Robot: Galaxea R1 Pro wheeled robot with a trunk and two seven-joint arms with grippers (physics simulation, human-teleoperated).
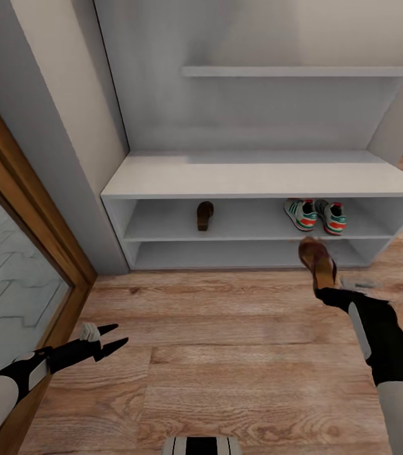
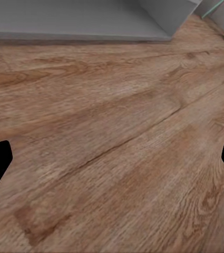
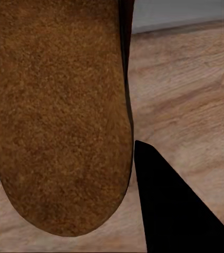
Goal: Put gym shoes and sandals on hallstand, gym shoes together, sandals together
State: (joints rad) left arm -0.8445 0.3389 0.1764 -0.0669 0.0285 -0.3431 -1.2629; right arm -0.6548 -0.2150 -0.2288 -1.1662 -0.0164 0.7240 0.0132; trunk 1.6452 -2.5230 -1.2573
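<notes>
Hallstand (image 1: 258, 180): standing on the corridor floor (image 1: 227, 354) against the wall ahead, a door frame (image 1: 31, 215) lying to its left.
Upper open shelf, left part: one sandal (image 1: 204, 215) lying alone.
Upper open shelf, right part: two gym shoes (image 1: 315, 215) sitting side by side, touching, well apart from that sandal.
Second sandal (image 1: 317, 259): hanging in front of the lower shelf, below the gym shoes, clamped in the right gripper (image 1: 328, 284).
Left gripper (image 1: 110, 341): hovering over the floor at the near left, fingers spread.
</notes>
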